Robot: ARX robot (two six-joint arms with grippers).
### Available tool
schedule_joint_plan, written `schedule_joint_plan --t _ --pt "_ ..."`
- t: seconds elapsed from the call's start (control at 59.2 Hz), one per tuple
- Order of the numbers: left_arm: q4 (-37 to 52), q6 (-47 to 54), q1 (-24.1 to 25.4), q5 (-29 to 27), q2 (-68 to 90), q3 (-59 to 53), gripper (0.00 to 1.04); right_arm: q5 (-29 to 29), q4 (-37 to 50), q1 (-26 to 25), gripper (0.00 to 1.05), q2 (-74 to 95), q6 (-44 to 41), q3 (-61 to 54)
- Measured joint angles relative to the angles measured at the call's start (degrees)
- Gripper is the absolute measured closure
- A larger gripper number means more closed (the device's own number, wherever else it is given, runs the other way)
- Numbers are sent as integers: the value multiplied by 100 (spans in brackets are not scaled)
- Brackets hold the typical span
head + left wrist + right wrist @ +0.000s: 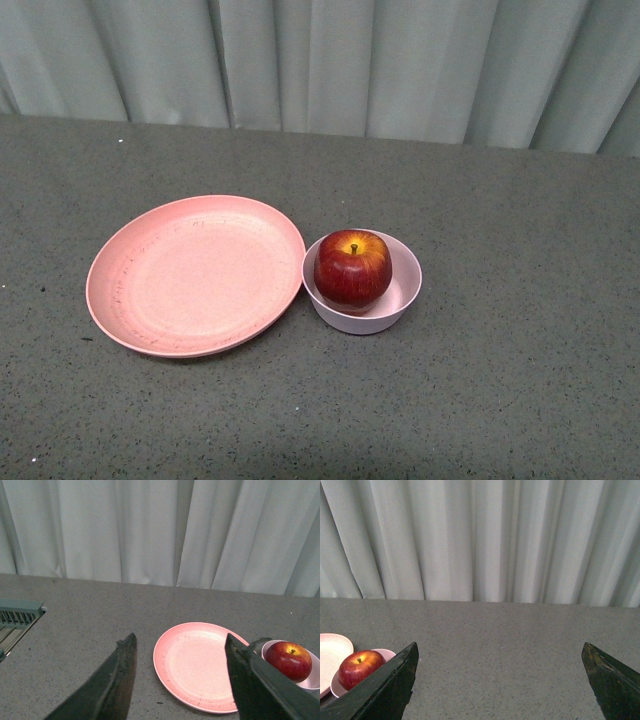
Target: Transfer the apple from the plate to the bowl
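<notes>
though unseen frontally, both tools (180,665) (500,672) agape

- The apple (352,267) sits in the bowl (398,300).
- The bowl stands just right of the plate (195,275), rims nearly touching.
- Both rest on the desk (520,380); a curtain (330,60) hangs behind.

light: even, soft, overhead | shadows: faint | glare: small on apple (352,267) | focus: sharp

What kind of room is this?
Probably a robot test bench, not a kitchen: a bare grey table, a plain curtain behind it, and only a plate, bowl and apple.
</notes>
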State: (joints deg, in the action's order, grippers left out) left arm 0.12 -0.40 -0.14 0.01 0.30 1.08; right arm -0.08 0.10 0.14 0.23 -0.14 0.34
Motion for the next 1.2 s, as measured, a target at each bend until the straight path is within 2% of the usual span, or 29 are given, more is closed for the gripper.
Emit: schedule_joint_plan --t 0.152,0.253,0.321,1.2 --pt "0 0 0 0 0 0 21 0 0 0 9 0 0 0" --pt "0 9 0 0 0 0 5 0 0 0 9 0 0 0" --pt "0 13 0 0 0 0 7 0 0 0 9 0 0 0" --pt "0 13 0 0 0 0 7 0 0 0 9 0 0 0"
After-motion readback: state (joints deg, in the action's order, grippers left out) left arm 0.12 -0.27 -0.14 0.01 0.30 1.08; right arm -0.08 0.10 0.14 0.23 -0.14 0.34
